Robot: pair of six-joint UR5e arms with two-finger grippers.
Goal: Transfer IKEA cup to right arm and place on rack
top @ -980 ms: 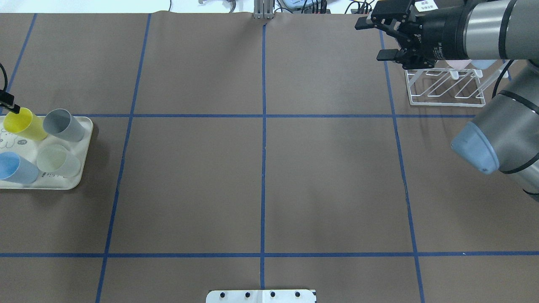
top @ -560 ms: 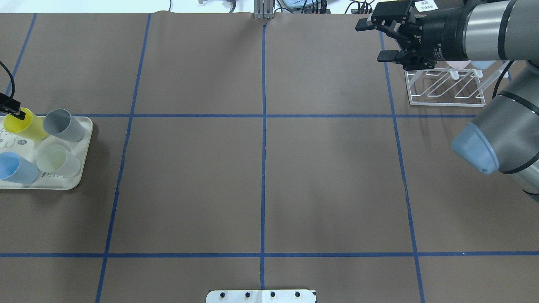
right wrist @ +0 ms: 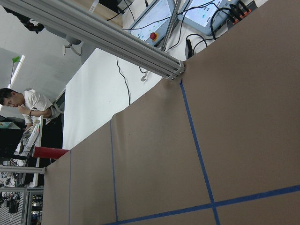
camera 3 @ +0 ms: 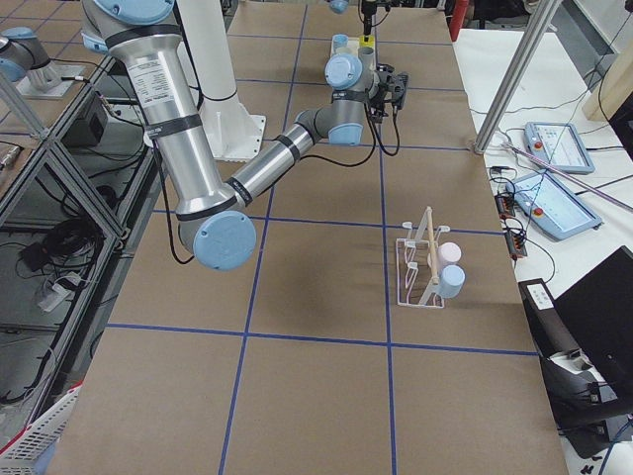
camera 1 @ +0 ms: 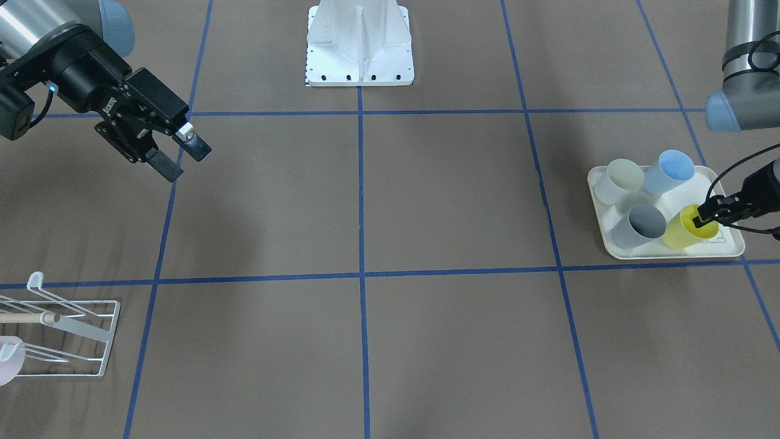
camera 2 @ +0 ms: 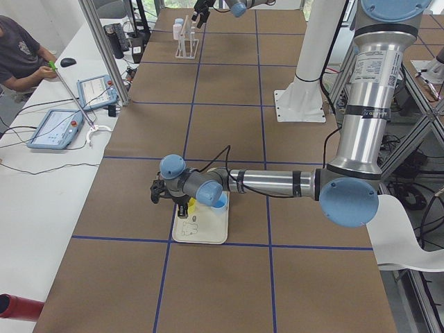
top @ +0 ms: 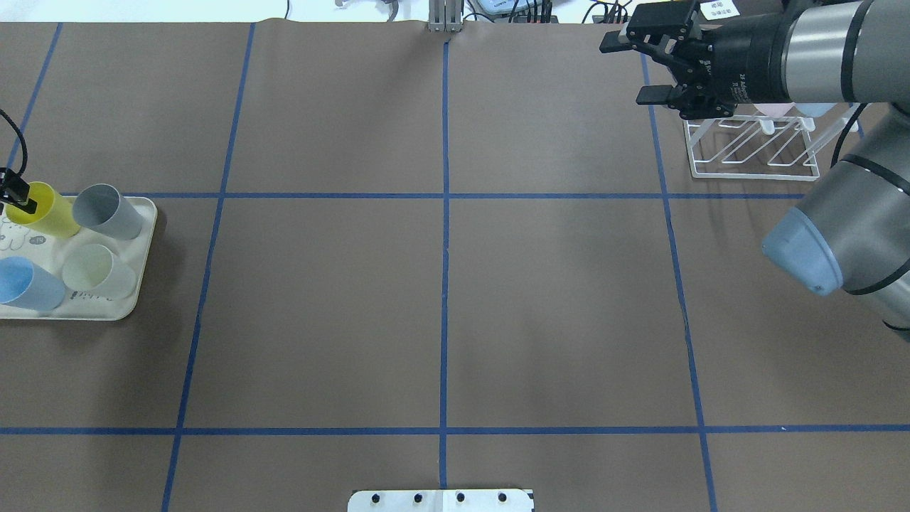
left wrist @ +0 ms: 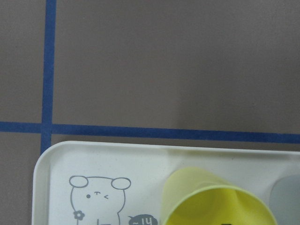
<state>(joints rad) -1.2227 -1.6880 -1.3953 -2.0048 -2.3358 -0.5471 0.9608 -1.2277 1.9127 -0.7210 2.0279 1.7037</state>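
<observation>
A yellow cup (camera 1: 685,231) stands on the cream cartoon-print tray (camera 1: 670,253) with three other cups. My left gripper (camera 1: 708,214) reaches in from the tray's outer side, fingertips at the yellow cup's (top: 50,217) rim. It is mostly open; I cannot tell whether it is closing. The left wrist view shows the yellow cup (left wrist: 211,201) from above. My right gripper (top: 629,65) hangs open and empty above the table beside the white wire rack (top: 753,153). A pink cup (camera 3: 450,252) and a blue cup (camera 3: 450,282) hang on the rack (camera 3: 420,272).
Grey (camera 1: 640,225), pale green (camera 1: 618,180) and blue (camera 1: 667,171) cups share the tray. The robot's white base (camera 1: 359,42) stands at the table's near-robot edge. A person (camera 2: 21,55) sits at a side bench with tablets and cables.
The left gripper's fingertip has slid down along the yellow cup's rim. The right gripper has barely shifted and stays open.
</observation>
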